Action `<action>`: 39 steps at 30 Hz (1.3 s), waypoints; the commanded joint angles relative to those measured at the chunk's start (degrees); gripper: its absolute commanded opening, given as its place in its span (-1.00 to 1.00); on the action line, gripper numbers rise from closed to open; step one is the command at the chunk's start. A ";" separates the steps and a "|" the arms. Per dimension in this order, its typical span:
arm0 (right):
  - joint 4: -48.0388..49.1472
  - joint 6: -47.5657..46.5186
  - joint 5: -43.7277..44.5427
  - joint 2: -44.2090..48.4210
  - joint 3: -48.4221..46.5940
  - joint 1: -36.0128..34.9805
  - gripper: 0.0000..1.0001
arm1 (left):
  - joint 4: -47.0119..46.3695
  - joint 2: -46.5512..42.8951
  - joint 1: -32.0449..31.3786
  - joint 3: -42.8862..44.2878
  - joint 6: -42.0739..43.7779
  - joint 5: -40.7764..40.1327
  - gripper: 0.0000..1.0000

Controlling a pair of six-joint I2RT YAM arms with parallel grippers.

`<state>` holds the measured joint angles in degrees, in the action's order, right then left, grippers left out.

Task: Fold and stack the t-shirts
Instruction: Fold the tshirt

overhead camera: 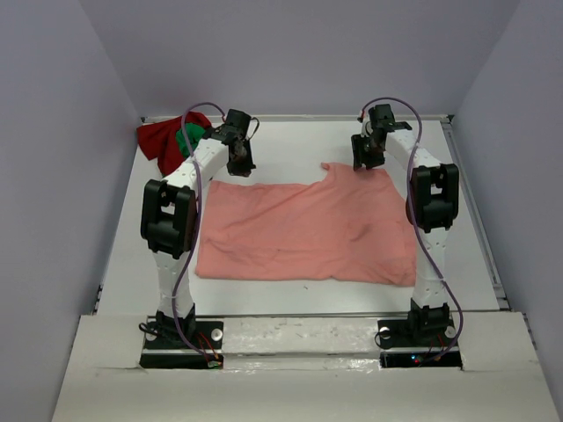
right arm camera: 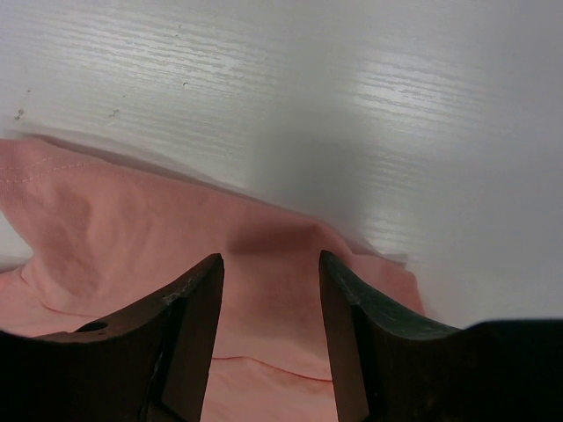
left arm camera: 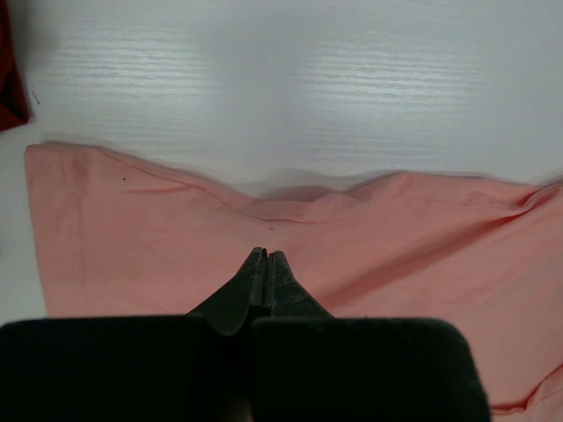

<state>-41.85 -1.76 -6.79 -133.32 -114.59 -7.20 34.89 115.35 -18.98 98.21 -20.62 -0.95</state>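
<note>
A large salmon-pink t-shirt point(overhead camera: 308, 230) lies spread flat across the middle of the white table. My left gripper point(overhead camera: 240, 165) hovers over its far left edge, jaws shut with nothing between them; its wrist view shows the shut gripper point(left arm camera: 266, 257) above the pink cloth point(left arm camera: 158, 237). My right gripper point(overhead camera: 367, 158) is open over the shirt's far right corner. In the right wrist view the open gripper point(right arm camera: 271, 262) straddles a raised fold of the pink cloth point(right arm camera: 132, 220). A dark red t-shirt point(overhead camera: 158, 141) and a bright green t-shirt point(overhead camera: 187, 138) lie bunched at the far left corner.
Grey walls close in the white table point(overhead camera: 290, 141) on three sides. A strip of bare tabletop point(right arm camera: 352, 105) runs behind the pink shirt's far edge. The arm bases stand at the near edge.
</note>
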 commanded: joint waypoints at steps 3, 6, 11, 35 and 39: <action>1.41 -0.70 0.02 -0.98 -2.31 -0.36 0.05 | -0.44 -2.41 0.44 -0.39 0.93 0.69 -1.00; 0.72 -0.53 0.02 -1.59 -3.27 -0.36 0.05 | -0.35 -2.32 0.61 -0.30 0.85 0.69 -1.00; 0.36 -0.70 -0.07 -3.61 -4.42 -0.36 0.05 | 0.00 -2.32 1.14 0.05 0.67 0.69 -1.00; -1.14 4.31 -1.65 -3.53 -5.83 -0.36 -1.00 | 7.03 3.65 8.61 0.93 -4.69 -15.48 -1.00; -0.96 4.31 -1.74 -1.51 -5.56 -0.88 -1.00 | 7.64 4.53 9.22 1.72 -4.16 -18.29 -1.00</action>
<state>-42.00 1.87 -7.01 -137.82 -119.22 -7.18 41.15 120.31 -10.02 98.45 -24.56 -15.31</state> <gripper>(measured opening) 0.010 0.014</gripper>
